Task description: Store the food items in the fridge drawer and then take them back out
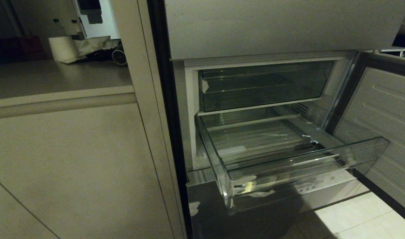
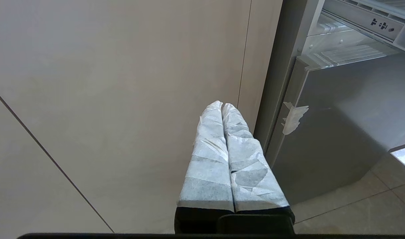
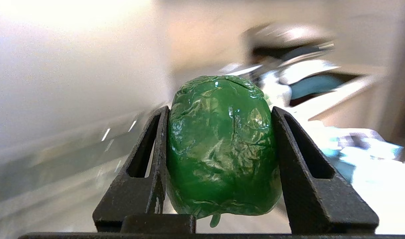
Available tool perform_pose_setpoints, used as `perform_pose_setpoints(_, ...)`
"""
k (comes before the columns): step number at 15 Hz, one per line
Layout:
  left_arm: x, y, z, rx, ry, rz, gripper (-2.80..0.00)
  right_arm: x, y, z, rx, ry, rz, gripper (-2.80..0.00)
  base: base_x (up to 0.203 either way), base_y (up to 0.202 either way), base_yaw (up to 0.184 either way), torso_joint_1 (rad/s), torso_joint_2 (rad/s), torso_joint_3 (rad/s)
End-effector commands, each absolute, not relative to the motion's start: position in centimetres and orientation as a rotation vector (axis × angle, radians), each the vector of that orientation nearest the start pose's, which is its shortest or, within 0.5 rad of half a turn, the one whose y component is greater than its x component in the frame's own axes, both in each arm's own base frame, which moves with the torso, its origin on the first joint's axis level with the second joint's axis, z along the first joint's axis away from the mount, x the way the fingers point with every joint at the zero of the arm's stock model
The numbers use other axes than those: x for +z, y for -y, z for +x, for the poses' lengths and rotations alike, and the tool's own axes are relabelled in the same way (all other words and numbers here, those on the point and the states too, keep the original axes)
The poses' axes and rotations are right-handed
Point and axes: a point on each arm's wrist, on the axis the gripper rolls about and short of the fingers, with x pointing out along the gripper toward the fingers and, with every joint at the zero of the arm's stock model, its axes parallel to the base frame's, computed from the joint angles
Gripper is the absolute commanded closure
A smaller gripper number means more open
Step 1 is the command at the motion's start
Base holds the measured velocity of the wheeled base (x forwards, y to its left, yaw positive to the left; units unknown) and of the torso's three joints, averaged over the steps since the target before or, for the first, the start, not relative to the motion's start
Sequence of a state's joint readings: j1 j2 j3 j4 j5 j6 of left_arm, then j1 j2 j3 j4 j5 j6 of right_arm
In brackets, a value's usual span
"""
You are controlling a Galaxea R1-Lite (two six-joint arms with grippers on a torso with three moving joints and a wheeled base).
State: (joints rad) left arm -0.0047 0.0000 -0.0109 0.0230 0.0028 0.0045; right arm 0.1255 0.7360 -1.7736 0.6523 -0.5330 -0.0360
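A glossy green rounded food item (image 3: 222, 146) fills the space between the two black fingers of my right gripper (image 3: 220, 111), which is shut on it; the background behind it is smeared. The right arm is outside the head view. There the clear fridge drawer (image 1: 322, 158) stands pulled out of the open fridge, its ribbed floor bare, with white tape scraps at its front corner. My left gripper (image 2: 222, 105) is shut, its paper-wrapped fingers pressed together, low beside the cabinet panel and the fridge's lower front, holding nothing.
A shorter clear compartment (image 1: 262, 88) sits above the drawer. The open fridge door (image 1: 385, 116) stands at the right. A beige cabinet (image 1: 72, 159) with a counter is at the left. A grey steel panel (image 2: 338, 126) with a tape scrap lies below the drawer, over tiled floor (image 1: 352, 215).
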Motion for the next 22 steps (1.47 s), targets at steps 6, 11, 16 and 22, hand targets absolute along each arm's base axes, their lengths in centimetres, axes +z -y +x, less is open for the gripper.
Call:
perform_pose_setpoints(6,7.6,0.0,-2.4,-0.002,-0.014,0.005,0.00,46.3,2.6,-7.3,-0.588,0.393,0.166,0.00,0.000,0.000,0.000,0.000,0.00,0.000)
perform_pose_setpoints(11,7.6,0.0,-2.4,-0.002,-0.014,0.005,0.00,47.2,1.3,-4.2,-0.598,0.417,0.133,0.00,0.000,0.000,0.000,0.000,0.00,0.000)
perform_pose_setpoints(16,7.6,0.0,-2.4,-0.002,-0.014,0.005,0.00,47.7,0.8,0.0,-0.860,0.451,0.099,0.00,0.000,0.000,0.000,0.000,0.00,0.000)
perform_pose_setpoints(22,7.6,0.0,-2.3,-0.002,-0.014,0.005,0.00,47.7,9.0,1.3,-1.238,0.460,0.066,0.00,0.000,0.000,0.000,0.000,0.00,0.000)
